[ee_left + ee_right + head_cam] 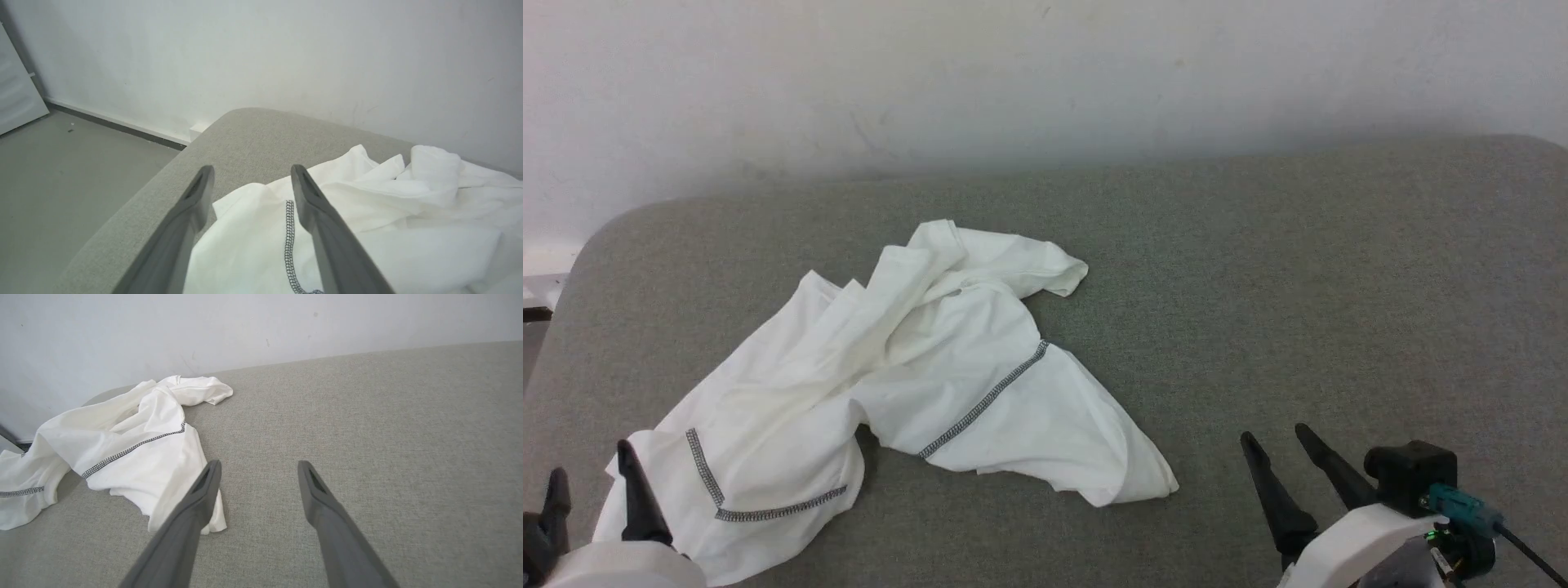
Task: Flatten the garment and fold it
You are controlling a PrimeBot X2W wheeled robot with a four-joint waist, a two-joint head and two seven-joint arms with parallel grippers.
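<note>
Nearest, the left claw [590, 461] and right claw [1272, 433] both stand released, empty. Beyond them the garment [931, 359] lies crumpled on the grey tabletop [1298, 286], left of centre. Nothing seems done yet: flattening and folding both remain.

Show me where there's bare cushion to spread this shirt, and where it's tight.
The widest bare patch is the right half of the grey cushion, from the garment's right corner to the cushion's right edge, ahead of the open right gripper. A bare strip also runs behind the garment, along the wall. The left is crowded: bunched cloth reaches the left gripper.
</note>
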